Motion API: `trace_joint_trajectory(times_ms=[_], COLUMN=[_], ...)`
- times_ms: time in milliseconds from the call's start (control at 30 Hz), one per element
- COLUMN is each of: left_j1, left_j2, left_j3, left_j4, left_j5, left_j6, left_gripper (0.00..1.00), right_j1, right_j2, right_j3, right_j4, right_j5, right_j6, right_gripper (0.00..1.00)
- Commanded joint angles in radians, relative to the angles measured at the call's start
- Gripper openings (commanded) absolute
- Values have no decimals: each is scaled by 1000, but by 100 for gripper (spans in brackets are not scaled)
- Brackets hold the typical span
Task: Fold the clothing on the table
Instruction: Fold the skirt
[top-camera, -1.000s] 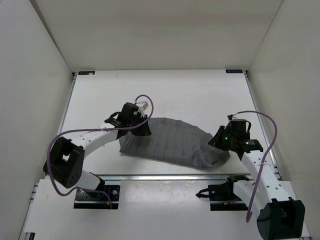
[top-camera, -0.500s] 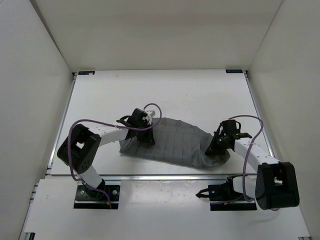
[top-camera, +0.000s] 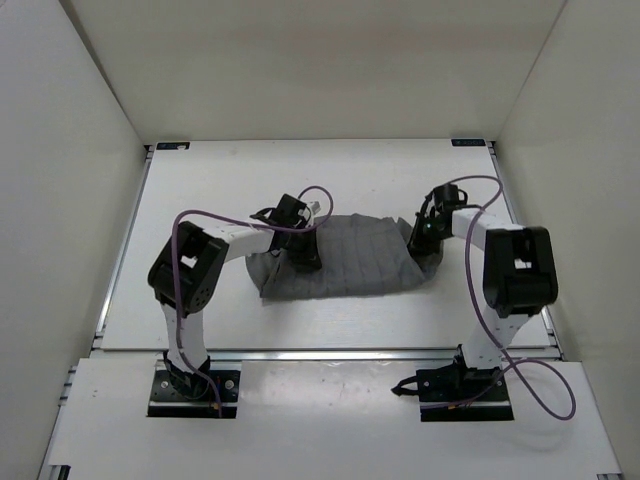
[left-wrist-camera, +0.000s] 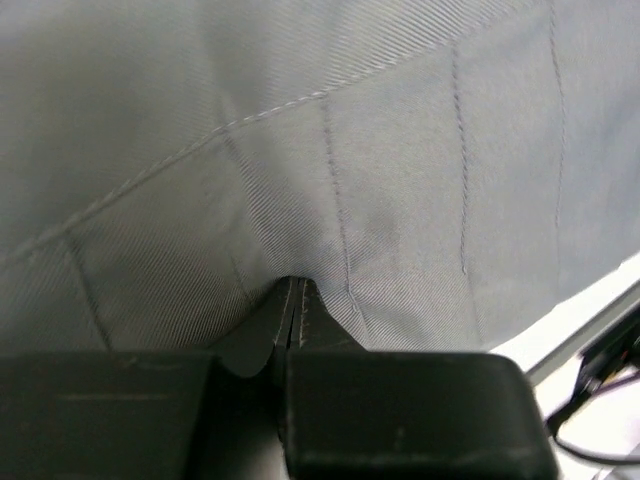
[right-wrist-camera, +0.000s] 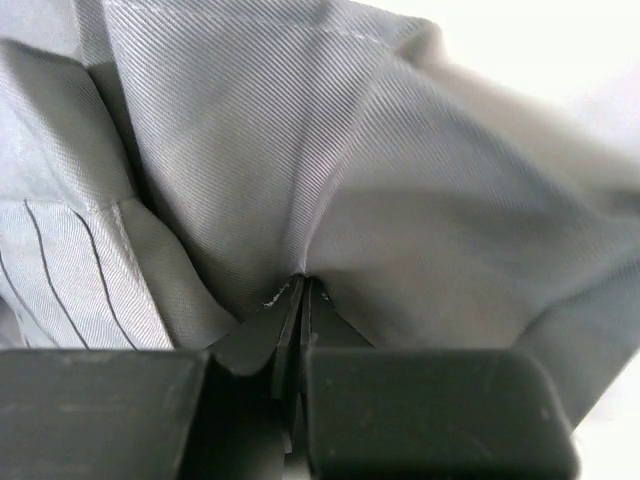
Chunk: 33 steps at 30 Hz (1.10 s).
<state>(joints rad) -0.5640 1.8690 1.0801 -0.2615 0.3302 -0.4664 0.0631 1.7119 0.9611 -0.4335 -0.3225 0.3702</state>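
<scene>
Nearest, the silver metal rail (top-camera: 330, 352) runs along the front of the flat white table (top-camera: 200, 190); behind it the plain mid-grey pleated fabric clothing (top-camera: 355, 265) lies at the table's middle; the left gripper (top-camera: 305, 255) pinches its left part tight, the right gripper (top-camera: 425, 240) its bunched right edge; thin purple cables (top-camera: 318, 189) loop over both wrists; plain white walls (top-camera: 320, 70) stand around. A second ago the clothing lay wider and nearer the rail.

One clothing (top-camera: 355, 268), one table (top-camera: 330, 180) — and two claws: left claw (left-wrist-camera: 295, 298), right claw (right-wrist-camera: 302, 290).
</scene>
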Motion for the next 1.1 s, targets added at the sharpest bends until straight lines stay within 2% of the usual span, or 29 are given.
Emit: trace_joint_trajectory(times_ms=[0,133,233,300,333,433,567,633,700,800,933,1067], left_j1=[21,45,62,73,76,96,133,148,165,199,214,204], left_j2=[82,144,145,144,142,115,18,-34,-62,-100,-136,-113], left_j3=[114,250,285,296,308,317,278,258,225,161,81,64], left_j4=[-61,-110,-99,-99,-102,-105,-108,-125,-163,-174,-153,-128], left_j5=[-40,-43,-25,-5,-2,6,-49,-114,-184,-243,-246,-235], left_j6=[14,28,29,35,38,48,61,63,78,75,74,65], left_gripper=[8,14,24,39,50,66,68,68,68,67,66,66], right_j1=[-34,-60,-104,-123,-146,-186,-203,-192,-184,-198,-168,-161], right_j2=[112,158,118,71,22,-81,-185,-211,-219,-210,-202,-190], right_j3=[175,323,355,325,295,179,55,6,-48,-125,-177,-179], right_j4=[0,-47,-47,-5,21,107,81,56,73,128,269,360], right_j5=[65,37,-6,-71,-131,-208,-139,-73,-64,-121,-145,-158], right_j6=[-86,-108,-117,-114,-114,-85,-108,-137,-157,-140,-114,-90], right_gripper=[0,1,33,48,55,66,76,90,93,94,96,96])
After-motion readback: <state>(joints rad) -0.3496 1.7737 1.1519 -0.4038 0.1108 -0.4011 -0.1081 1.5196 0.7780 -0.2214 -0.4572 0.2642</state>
